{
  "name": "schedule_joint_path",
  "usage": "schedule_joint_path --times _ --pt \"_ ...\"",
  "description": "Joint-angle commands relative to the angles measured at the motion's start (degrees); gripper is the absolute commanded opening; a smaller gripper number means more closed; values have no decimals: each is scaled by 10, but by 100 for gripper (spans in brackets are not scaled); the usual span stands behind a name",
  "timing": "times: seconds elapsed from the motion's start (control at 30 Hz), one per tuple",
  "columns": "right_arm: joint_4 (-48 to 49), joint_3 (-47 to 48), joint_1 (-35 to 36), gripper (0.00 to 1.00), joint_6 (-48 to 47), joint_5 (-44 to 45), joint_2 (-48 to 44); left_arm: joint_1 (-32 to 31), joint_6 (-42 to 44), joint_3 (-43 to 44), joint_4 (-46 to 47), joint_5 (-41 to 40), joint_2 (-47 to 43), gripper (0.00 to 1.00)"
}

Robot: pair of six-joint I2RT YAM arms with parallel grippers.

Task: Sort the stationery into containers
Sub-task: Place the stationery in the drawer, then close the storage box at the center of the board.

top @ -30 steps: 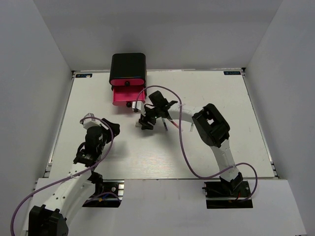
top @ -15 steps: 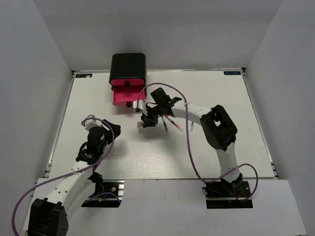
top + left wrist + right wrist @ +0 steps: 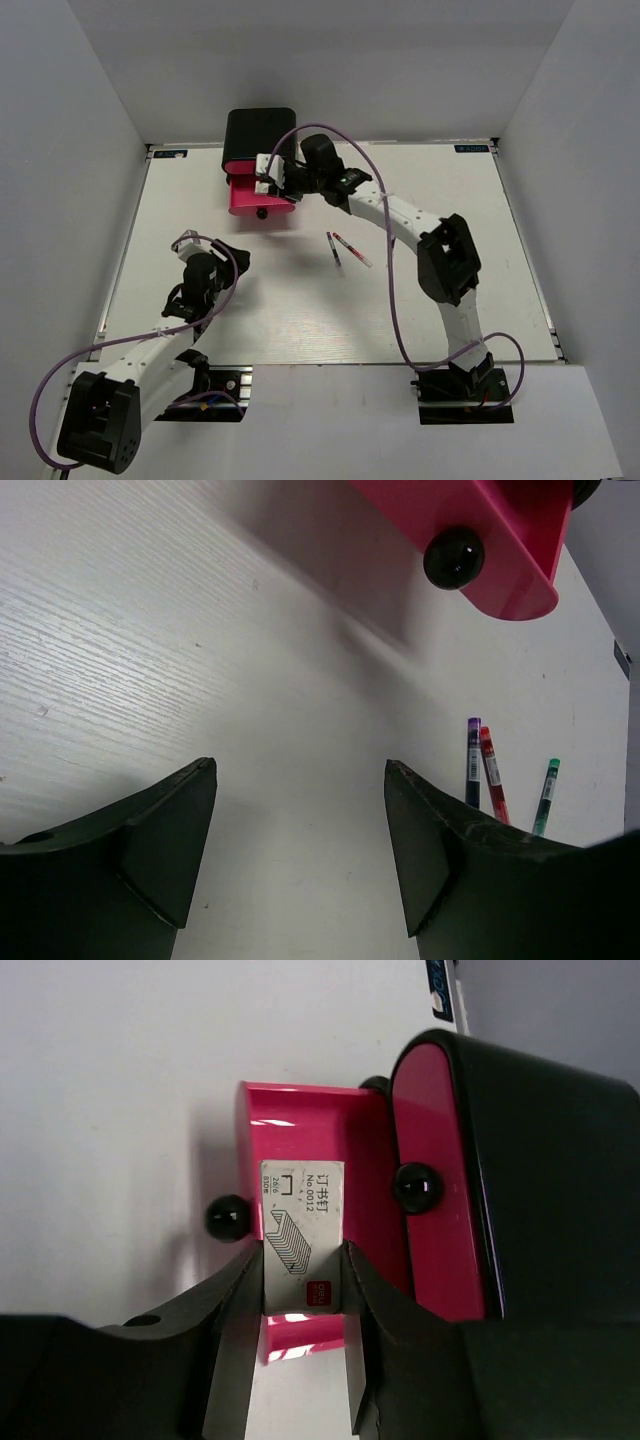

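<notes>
The step in hand, as I judge it, is to put the staple box (image 3: 303,1222) into the open drawer (image 3: 300,1120) of the black box (image 3: 560,1180), which stands at the far edge of the desk (image 3: 450,200), toward the far-left corner; to do it well, the right pincer (image 3: 300,1258) should come lower until the load is inside the pink walls, and only then let go, because a drop from height can make it bounce out or land on the rim; it should also stay away from the knob (image 3: 228,1217) at the drawer front, so that the drawer is not pushed. The right pincer is clenched on the staple box, 1 finger on each long side, and the wrist view shows the box over the drawer's inside, between the front wall and the black housing. The left pincer (image 3: 298,780) is released and holds nothing; it hangs near the left edge. 3 pens (image 3: 490,775) lie together about the middle of the desk, well apart from both pincers.
</notes>
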Motion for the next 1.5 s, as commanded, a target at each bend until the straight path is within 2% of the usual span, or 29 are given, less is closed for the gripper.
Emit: schedule_joint_path --times 0.0,0.07,0.1,0.2,0.33,0.47,0.5,0.57,0.6,0.63,0.73,0.83,1.0,1.13,1.47 --pt "18 60 -1 12 -21 61 65 1 -2 17 27 7 -1 78" --pt "23 83 0 35 -22 88 86 1 -2 22 27 7 -1 78" --pt "54 87 0 43 -21 96 93 1 -2 22 27 7 -1 78" --pt "82 87 -3 56 -6 115 94 1 -2 22 27 7 5 78" --pt "94 70 -4 60 11 108 55 1 -2 22 56 7 28 78" --pt "115 -21 -14 60 32 94 -15 1 3 40 120 27 98 72" --pt "116 -39 -15 58 45 90 -25 1 10 47 134 27 134 65" --pt "113 -64 -27 40 70 74 -59 1 16 75 167 35 175 57" --pt "107 -83 -31 27 79 67 -68 1 22 98 178 41 195 49" --pt "105 -92 -41 0 87 62 -72 1 22 111 187 41 234 45" --pt "102 -154 -57 0 102 48 -126 1 28 159 203 41 289 35" --pt "99 -220 -75 0 102 49 -167 7 28 200 226 41 347 34" --pt "92 -316 -114 0 94 52 -217 7 39 280 219 41 407 52" --pt "90 -342 -135 0 96 48 -242 7 44 319 214 41 444 61" --pt "83 -368 -165 0 99 42 -260 7 45 410 191 23 503 70"
